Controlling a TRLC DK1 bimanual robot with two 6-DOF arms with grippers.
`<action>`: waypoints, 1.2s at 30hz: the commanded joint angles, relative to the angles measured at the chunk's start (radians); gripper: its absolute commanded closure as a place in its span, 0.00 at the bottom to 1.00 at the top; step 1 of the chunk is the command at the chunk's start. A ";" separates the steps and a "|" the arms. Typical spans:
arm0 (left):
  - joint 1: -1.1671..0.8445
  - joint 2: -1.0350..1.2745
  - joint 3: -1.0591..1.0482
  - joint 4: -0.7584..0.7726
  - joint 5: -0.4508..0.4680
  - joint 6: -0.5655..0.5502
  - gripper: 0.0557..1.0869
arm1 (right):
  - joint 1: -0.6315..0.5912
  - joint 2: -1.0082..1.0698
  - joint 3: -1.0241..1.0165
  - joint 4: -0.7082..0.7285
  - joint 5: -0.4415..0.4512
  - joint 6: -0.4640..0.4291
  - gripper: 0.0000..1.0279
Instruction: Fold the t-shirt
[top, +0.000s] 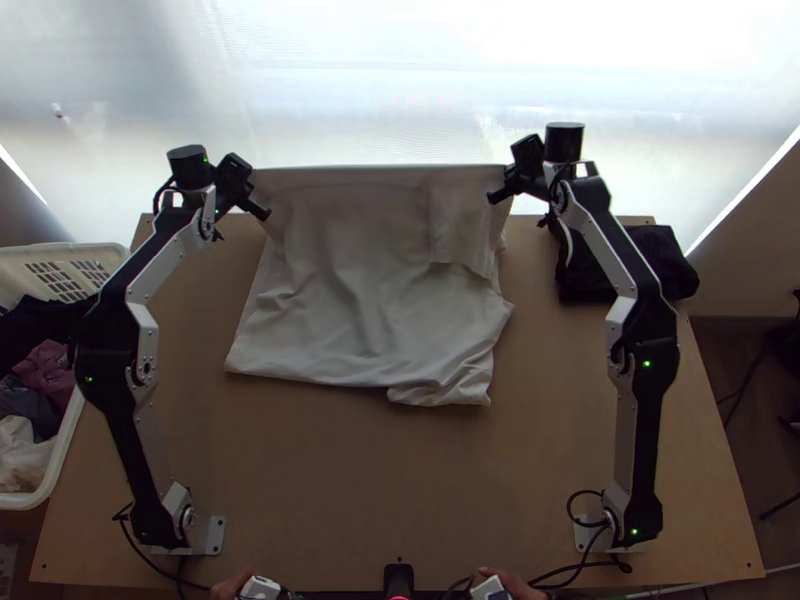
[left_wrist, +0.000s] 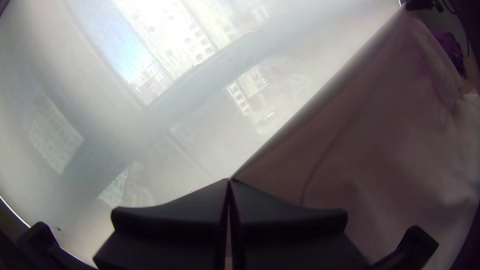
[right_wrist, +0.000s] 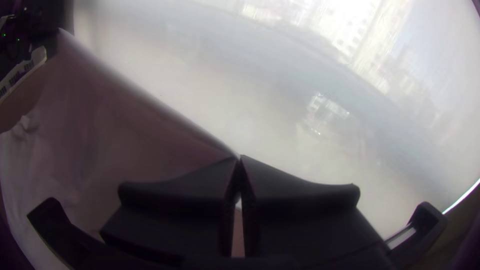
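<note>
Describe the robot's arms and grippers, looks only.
The left arm and right arm match: silver-grey links, black joints, small green lights, black cables looping near metal base plates. The left gripper and right gripper are black too, their wide, flat jaws tapering toward the tips.

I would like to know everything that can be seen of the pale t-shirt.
The t-shirt is off-white, of soft-looking cloth. The left claw and right claw are shut on its far corners, holding that edge raised and straight between them. A flap shows near the right claw. Below, wrinkled cloth reaches the wooden table, its near right corner bunched.
</note>
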 joint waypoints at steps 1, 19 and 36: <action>-0.004 0.100 0.025 0.000 -0.009 0.029 0.96 | 0.035 0.091 0.007 -0.051 0.031 -0.028 0.97; -0.022 -0.285 -0.495 -0.004 0.016 0.264 0.96 | 0.011 -0.190 -0.355 -0.165 0.039 -0.039 0.97; 0.004 -0.397 -0.753 0.054 0.017 0.402 0.96 | 0.035 -0.452 -0.760 -0.232 0.028 -0.065 0.97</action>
